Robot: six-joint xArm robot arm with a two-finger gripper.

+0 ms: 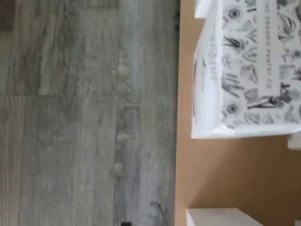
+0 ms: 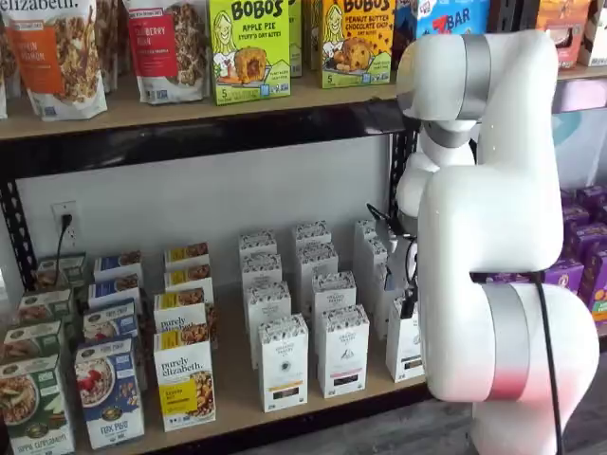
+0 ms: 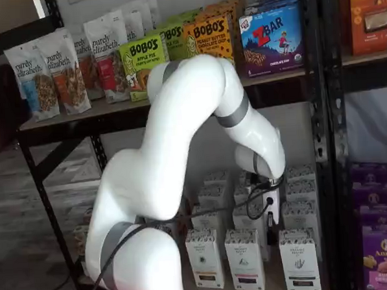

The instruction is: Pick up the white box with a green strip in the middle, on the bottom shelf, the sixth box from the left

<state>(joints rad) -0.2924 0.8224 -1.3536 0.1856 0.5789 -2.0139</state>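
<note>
One gripper (image 2: 408,301) hangs with its jaws spread wide, holding nothing.
In a shelf view the white box (image 2: 405,349) stands just under it, at 6 o'clock, at the front of the bottom shelf (image 2: 237,393).

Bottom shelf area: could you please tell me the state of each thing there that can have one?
gripper: open, holding nothing, low among the white cartons.
white box: upright, closed, at the front of its row, not gripped.
bottom shelf: stocked with upright boxes.
wall outlet: black cord plugged in.
</note>
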